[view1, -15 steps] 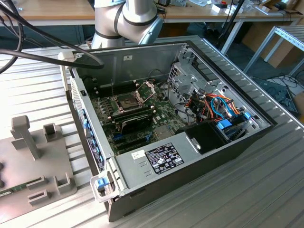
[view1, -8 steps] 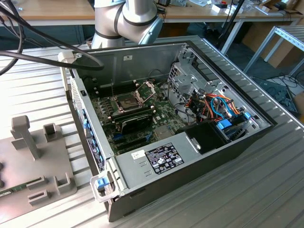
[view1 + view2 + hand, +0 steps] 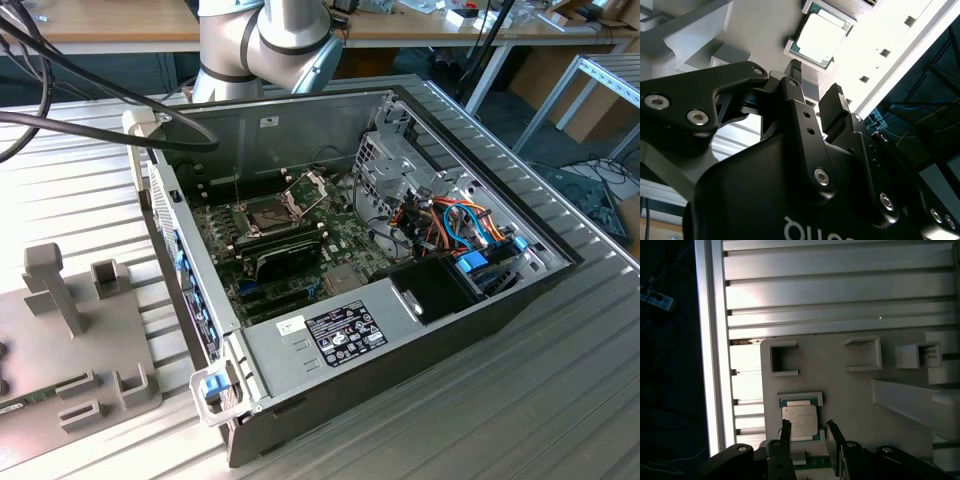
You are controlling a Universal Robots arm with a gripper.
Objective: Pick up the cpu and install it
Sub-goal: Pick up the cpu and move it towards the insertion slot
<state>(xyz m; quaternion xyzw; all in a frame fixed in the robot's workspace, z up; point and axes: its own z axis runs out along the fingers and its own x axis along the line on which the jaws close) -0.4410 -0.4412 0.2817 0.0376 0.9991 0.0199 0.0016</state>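
In the first wrist view we see the gripper (image 3: 809,432) hovering beside the cpu (image 3: 799,420) in its grey holder (image 3: 840,385) — fingers parted, gripping nothing.

Open computer case (image 3: 290,125) on slatted metal table (image 3: 80,200). Inside: green motherboard (image 3: 350,240), power supply (image 3: 330,335) along the near wall, orange and blue cables (image 3: 455,225) toward the exterior view's right. Grey fixture plate (image 3: 30,340) with upright brackets lies just beside the case, on the exterior view's left.
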